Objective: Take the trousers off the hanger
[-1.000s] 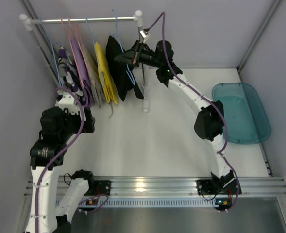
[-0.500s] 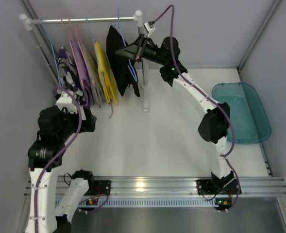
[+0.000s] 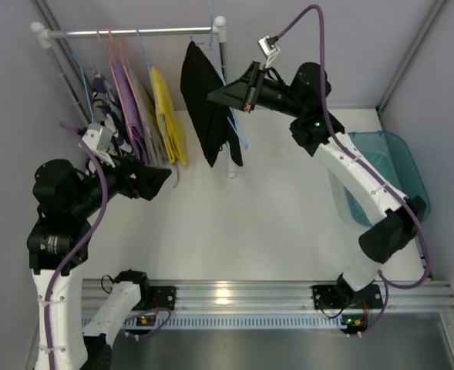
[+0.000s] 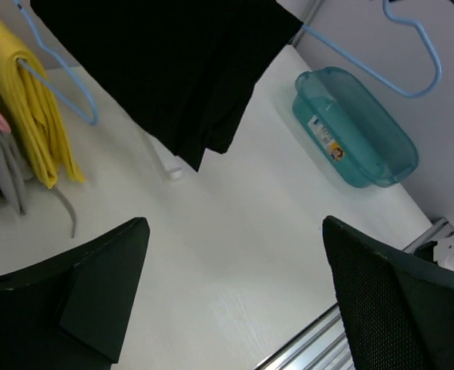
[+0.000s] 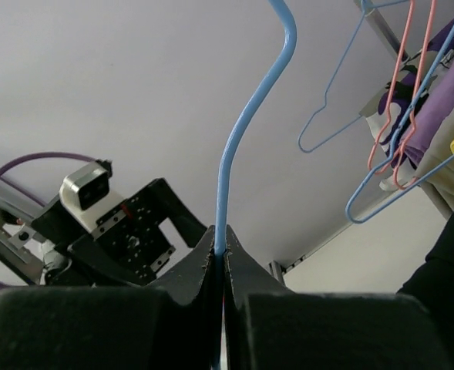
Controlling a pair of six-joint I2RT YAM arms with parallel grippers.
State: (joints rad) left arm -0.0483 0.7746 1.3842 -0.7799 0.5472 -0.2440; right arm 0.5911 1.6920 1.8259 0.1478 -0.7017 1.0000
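Note:
The black trousers (image 3: 210, 108) hang folded over the light-blue wire hanger (image 3: 240, 132), just right of the yellow garment. My right gripper (image 3: 213, 95) is shut on the hanger's neck; in the right wrist view the jaws (image 5: 220, 243) pinch the blue wire (image 5: 242, 131) below its hook. In the left wrist view the trousers (image 4: 173, 69) fill the top, and the hanger's lower corner shows against the bare wall. My left gripper (image 3: 163, 173) is open and empty, low and left of the trousers, its fingers (image 4: 95, 293) wide apart.
The clothes rail (image 3: 134, 32) holds purple garments (image 3: 126, 100), a yellow garment (image 3: 167, 116), pink hangers and other blue hangers (image 5: 365, 200). The rail's right post (image 3: 225, 54) stands behind the trousers. A teal bin (image 3: 400, 154) sits at the right, also seen from the left wrist (image 4: 358, 131).
My right gripper has carried the hanger and trousers rightward and higher, close to the rail's right end. My left arm has risen, and its gripper now points right.

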